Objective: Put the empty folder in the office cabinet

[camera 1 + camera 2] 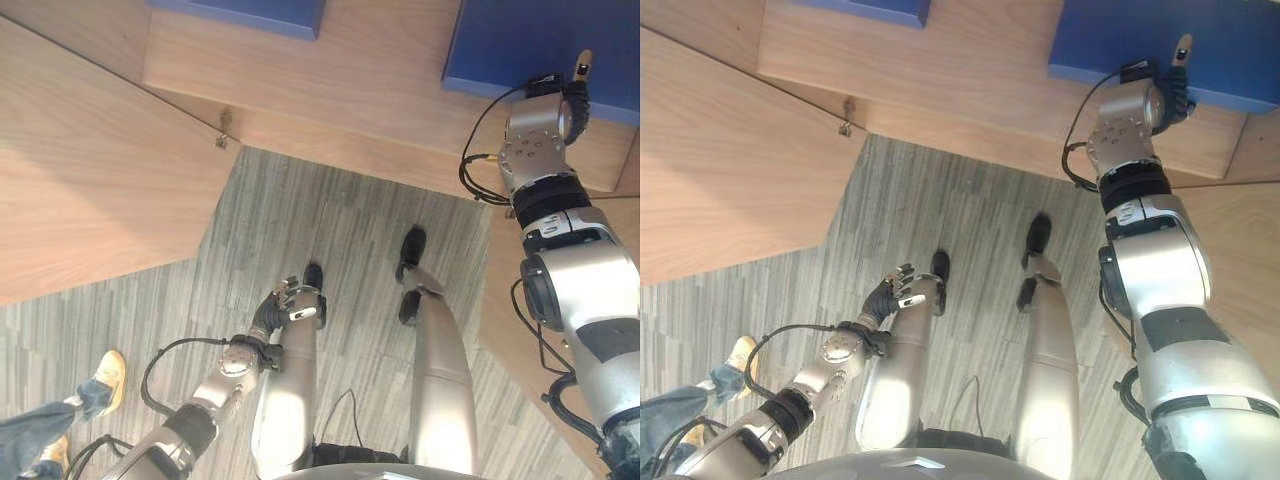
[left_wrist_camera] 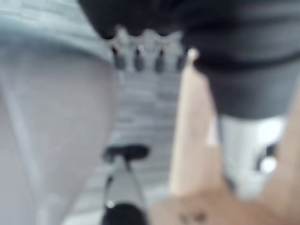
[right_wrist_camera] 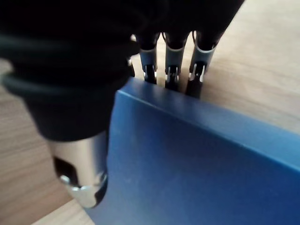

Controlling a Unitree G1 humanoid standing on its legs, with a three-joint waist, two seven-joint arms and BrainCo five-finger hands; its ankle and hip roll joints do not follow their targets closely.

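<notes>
While the wooden cabinet (image 1: pixel 330 70) takes up the top of the head views, with its open door (image 1: pixel 90 180) swung out on the robot's left, two blue folders sit on its shelf. The nearer folder (image 1: pixel 520 50) on the robot's right is the one in play; a second blue folder (image 1: pixel 250 12) lies well apart, further left. Right hand (image 1: pixel 1165 85) is raised to that folder's edge; the right wrist view shows the fingers (image 3: pixel 171 61) hooked over the far side and the thumb (image 3: pixel 79 173) against the near face, but it is opening to let go of the folder. Left hand (image 1: pixel 285 305) hangs low by the floor (image 1: pixel 300 230), fingers spread open, holding nothing. A person's shoe (image 1: pixel 108 378) shows at the lower left. Judged progress: folder looks already inside the cabinet; what's left is letting go and pulling the arm back, maybe shutting the door.
</notes>
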